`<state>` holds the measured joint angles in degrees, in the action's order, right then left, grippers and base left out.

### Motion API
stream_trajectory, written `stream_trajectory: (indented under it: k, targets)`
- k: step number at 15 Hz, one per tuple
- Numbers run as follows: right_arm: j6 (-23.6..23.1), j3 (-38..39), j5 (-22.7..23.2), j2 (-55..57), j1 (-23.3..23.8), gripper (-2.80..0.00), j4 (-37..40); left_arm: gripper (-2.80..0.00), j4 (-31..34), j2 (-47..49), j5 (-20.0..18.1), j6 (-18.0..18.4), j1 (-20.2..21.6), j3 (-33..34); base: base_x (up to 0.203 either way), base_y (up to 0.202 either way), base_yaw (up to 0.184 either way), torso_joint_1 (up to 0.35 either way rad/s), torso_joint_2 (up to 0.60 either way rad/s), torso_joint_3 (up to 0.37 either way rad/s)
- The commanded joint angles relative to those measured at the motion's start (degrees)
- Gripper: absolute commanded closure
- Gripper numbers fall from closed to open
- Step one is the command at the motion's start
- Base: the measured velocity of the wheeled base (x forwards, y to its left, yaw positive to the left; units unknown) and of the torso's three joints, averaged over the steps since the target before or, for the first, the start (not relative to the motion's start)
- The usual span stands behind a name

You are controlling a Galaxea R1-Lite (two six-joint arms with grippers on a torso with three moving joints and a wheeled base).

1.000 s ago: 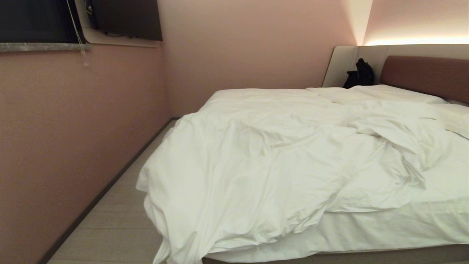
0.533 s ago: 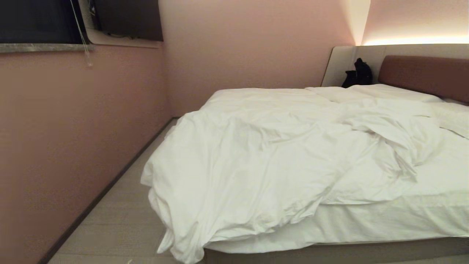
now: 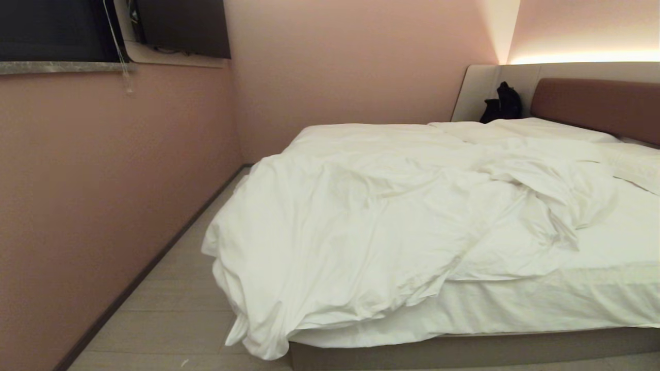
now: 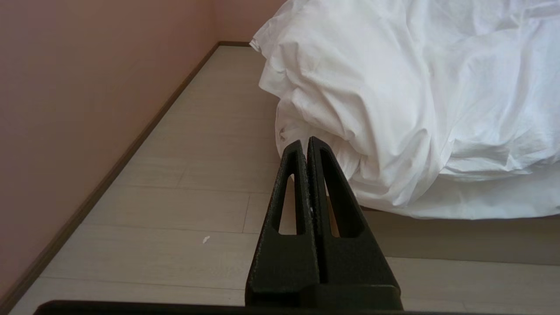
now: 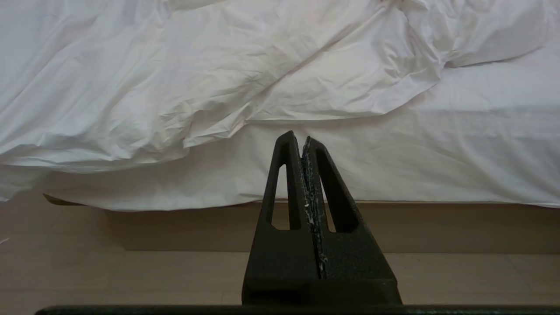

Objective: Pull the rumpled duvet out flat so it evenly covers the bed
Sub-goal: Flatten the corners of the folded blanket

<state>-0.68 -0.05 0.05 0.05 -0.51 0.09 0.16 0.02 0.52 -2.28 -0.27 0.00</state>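
Duvet (image 3: 371,226): bunched toward the left of the bed (image 3: 464,350); one corner spills over the foot-left edge almost to the floor (image 3: 170,319); the right part of the mattress shows bare sheet (image 3: 608,293); well ahead of both claws, touched by neither
Left claw (image 4: 306,142): fingers pressed together, holding nothing; low, pointing at the hanging corner; floor below it, wall (image 4: 65,109) off to its outer side; the corner fold lies just beyond the tips, apart
Right claw (image 5: 299,138): fingers pressed together, empty; low, facing the bed's side; the duvet's loose lower edge (image 5: 306,118) lies ahead and above the tips, sheet directly in front, base board (image 5: 437,227) below
Pillows (image 3: 546,131): far end by the headboard (image 3: 598,105), far beyond either claw
Step in hand, my reading: approach; nothing gripped yet, task barely begun
How to do it well: open the fingers before contact; take the edge itself, not a puff of the middle, so the pull carries the whole layer; right claw on the lower edge ahead of it, left on the dangling corner; lift slightly before drawing toward the bare side, so the sheet is not dragged along
Risk: soft thick cloth can slip from a shallow pinch; grabbing duvet and sheet together would rumple both
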Motion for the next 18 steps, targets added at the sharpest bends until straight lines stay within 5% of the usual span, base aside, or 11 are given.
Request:
stream_trajectory:
  k: [1,10,18]
  targets:
    - [-0.02,0.04,-0.03,0.04,-0.02,0.0,-0.02,0.0,0.02,-0.02,0.0,-0.18,0.0,0.0,0.0,0.0,0.0,0.0,0.0,0.0]
    - [-0.04,-0.04,-0.03,0.04,-0.02,0.0,-0.02,0.0,0.02,-0.02,0.09,-0.18,0.0,0.0,0.002,0.127,0.001,0.003,0.0,0.002]
    - [-0.02,-0.04,0.04,0.04,-0.02,0.0,-0.09,0.0,0.1,-0.02,0.09,0.08,0.0,0.0,0.0,0.0,0.0,0.0,0.0,0.0]
